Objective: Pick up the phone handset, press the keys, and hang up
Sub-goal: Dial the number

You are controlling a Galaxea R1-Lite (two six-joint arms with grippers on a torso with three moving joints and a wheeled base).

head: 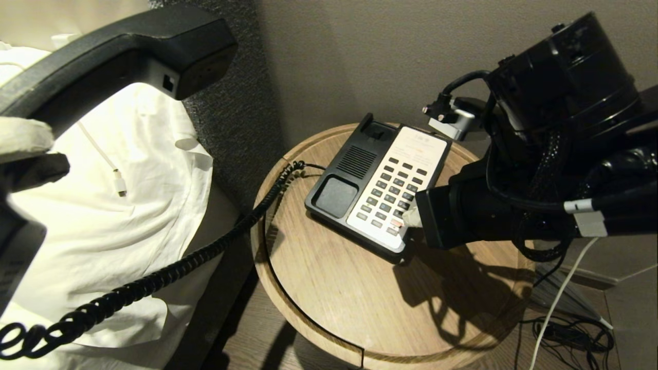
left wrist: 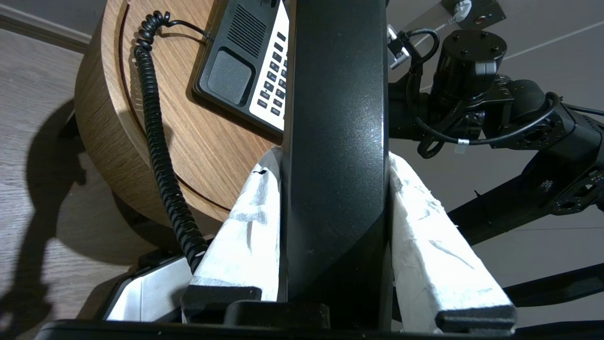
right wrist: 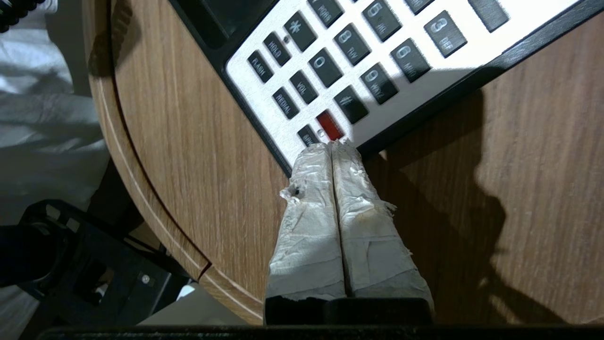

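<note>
The black phone handset [head: 118, 51] hangs high at the left, off the base, with my left gripper [left wrist: 335, 156] shut on its middle [left wrist: 337, 141]; its coiled cord [head: 169, 272] runs down to the phone base [head: 378, 182] on the round wooden table [head: 339, 303]. The keys [head: 393, 192] lie in rows on the cream faceplate. My right gripper [right wrist: 331, 144] is shut, its taped fingertips together at the near edge of the keypad, right by the red button [right wrist: 329, 125]. Whether the tips touch a key I cannot tell.
White bedding [head: 118, 221] with a white charging cable [head: 119, 182] lies left of the table. A grey wall stands behind. Loose cables [head: 570, 329] lie on the floor at the right. My right arm [head: 540, 169] reaches over the table's right side.
</note>
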